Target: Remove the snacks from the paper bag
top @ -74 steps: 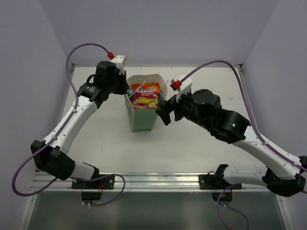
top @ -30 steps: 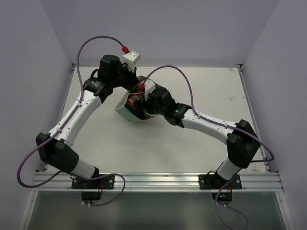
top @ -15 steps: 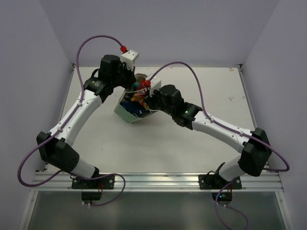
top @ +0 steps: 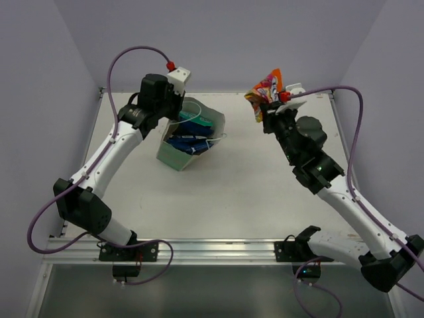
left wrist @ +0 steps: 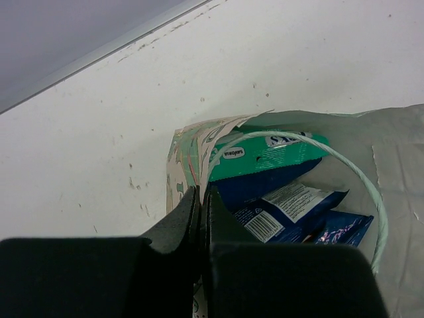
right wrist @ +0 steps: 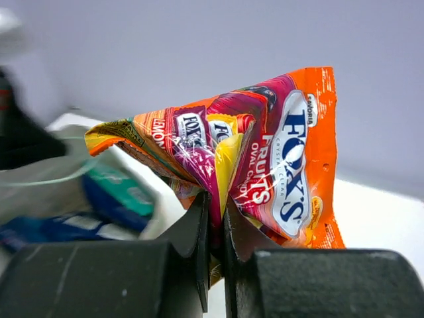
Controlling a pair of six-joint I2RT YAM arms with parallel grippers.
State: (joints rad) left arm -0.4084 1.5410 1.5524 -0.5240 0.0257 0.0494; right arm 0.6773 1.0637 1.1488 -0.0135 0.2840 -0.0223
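Right end effector clamps the orange snack packet, well apart from the paper bag.

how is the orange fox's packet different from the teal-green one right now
Colour: the orange packet is orange, red and yellow; the teal-green packet is green with white print.
Place: the orange packet hangs in the air, pinched by the right gripper; the teal-green packet lies inside the paper bag beside blue packets.
Shape: the orange packet is crumpled at the grip; the teal-green packet looks flat.
Both are glossy snack packets.
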